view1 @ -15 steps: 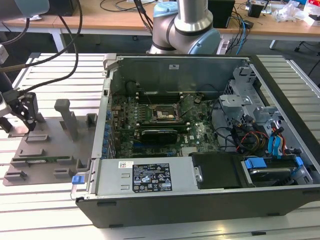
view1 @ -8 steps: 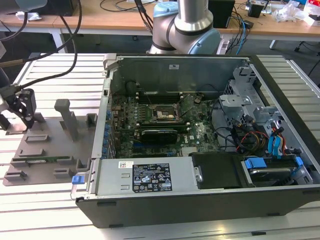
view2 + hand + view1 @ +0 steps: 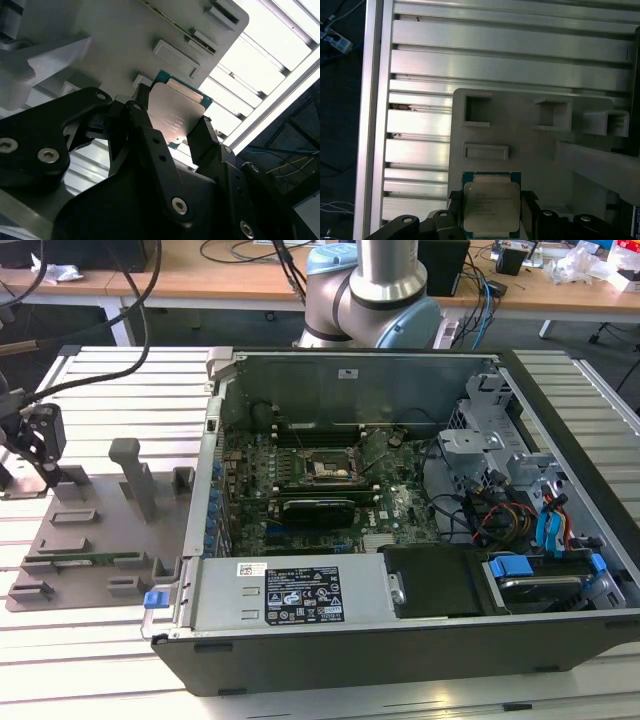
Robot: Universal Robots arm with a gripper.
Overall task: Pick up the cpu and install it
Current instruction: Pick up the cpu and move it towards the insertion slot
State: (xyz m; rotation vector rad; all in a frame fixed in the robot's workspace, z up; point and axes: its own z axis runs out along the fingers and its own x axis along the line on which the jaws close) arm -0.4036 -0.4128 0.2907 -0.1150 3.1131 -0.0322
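Slatted table [image 3: 100, 660], exterior view's 9 o'clock: gripper [image 3: 48, 472] fingers [image 3: 205, 142] pinch the cpu [image 3: 491, 205] at the tray [image 3: 100, 540]; hold level, edges only.

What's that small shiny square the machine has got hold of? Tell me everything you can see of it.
The cpu is a small flat square chip: a silvery metal lid with faint print on a thin green board that shows as a rim. It faces both wrist cameras, near the edge of the grey plastic tray on the slatted metal table. The tool is shut on it, dark fingers against two opposite edges. It is lifted clear of the tray.
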